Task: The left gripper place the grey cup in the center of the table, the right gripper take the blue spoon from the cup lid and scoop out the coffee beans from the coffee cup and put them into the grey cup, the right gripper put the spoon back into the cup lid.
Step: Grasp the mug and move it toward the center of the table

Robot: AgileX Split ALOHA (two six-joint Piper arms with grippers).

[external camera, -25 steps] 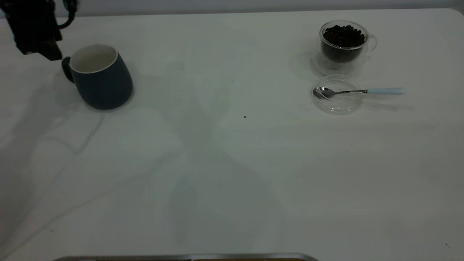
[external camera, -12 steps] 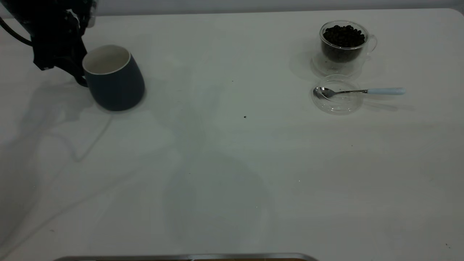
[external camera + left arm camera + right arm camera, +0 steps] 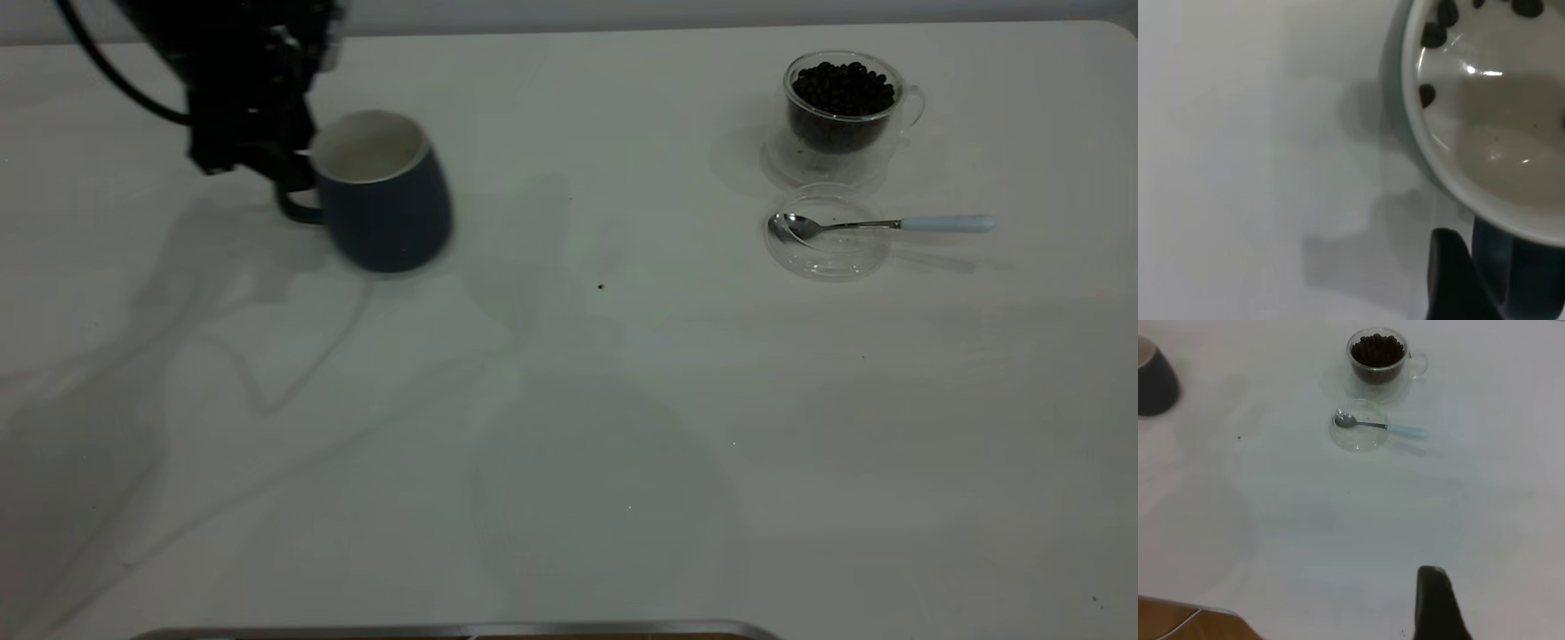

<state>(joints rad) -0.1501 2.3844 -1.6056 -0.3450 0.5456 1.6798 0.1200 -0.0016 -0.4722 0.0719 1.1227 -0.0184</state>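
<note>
left pincer (image 3: 298, 182) — clamped on handle of grey cup (image 3: 382, 200) (cup just beside it); right pincer: empty, how far open can't tell

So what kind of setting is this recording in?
Probably a lab test bench: a bare white table, a robot's left gripper carrying a grey cup, and staged props, namely a glass coffee cup of beans and a blue spoon.

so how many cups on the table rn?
2. The grey cup is left of centre, held by its handle in the left gripper. The glass coffee cup, full of beans, stands far right, behind the lid.
</note>
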